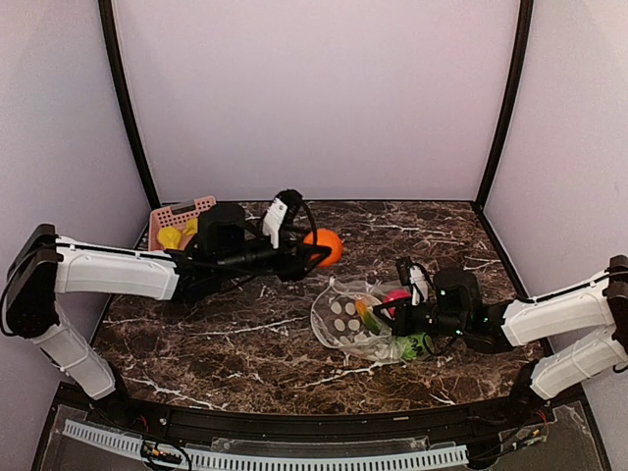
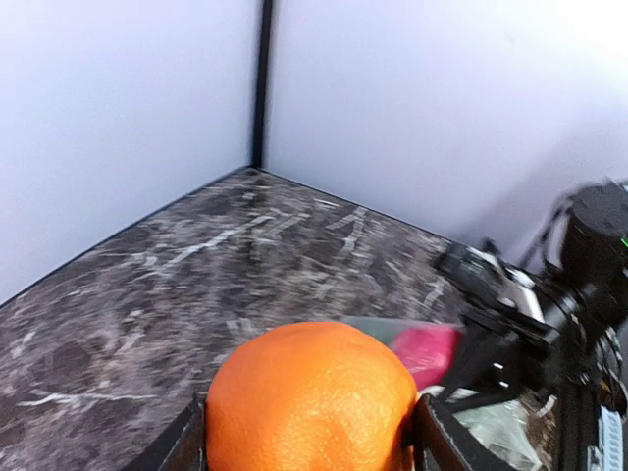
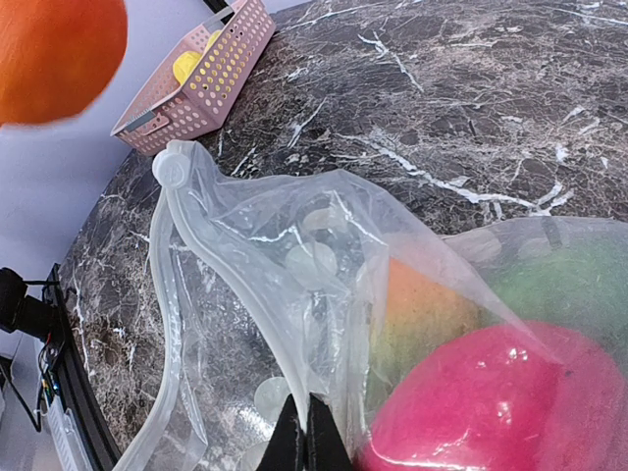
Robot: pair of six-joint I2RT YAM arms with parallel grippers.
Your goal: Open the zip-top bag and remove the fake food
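The clear dotted zip-top bag (image 1: 355, 319) lies open at centre right of the table. It also fills the right wrist view (image 3: 275, 285). Inside it are a pink-red ball (image 3: 500, 402), an orange-green piece (image 3: 422, 309) and a green piece (image 3: 569, 285). My right gripper (image 3: 307, 442) is shut on the bag's plastic by its mouth; in the top view it (image 1: 392, 316) sits at the bag's right side. My left gripper (image 2: 309, 432) is shut on an orange ball (image 2: 309, 397) and holds it above the table (image 1: 326, 246), up and left of the bag.
A pink perforated basket (image 1: 179, 222) with yellow toy food stands at the back left, partly behind the left arm; it shows in the right wrist view too (image 3: 201, 78). The dark marble table (image 1: 245, 334) is ringed by pale walls.
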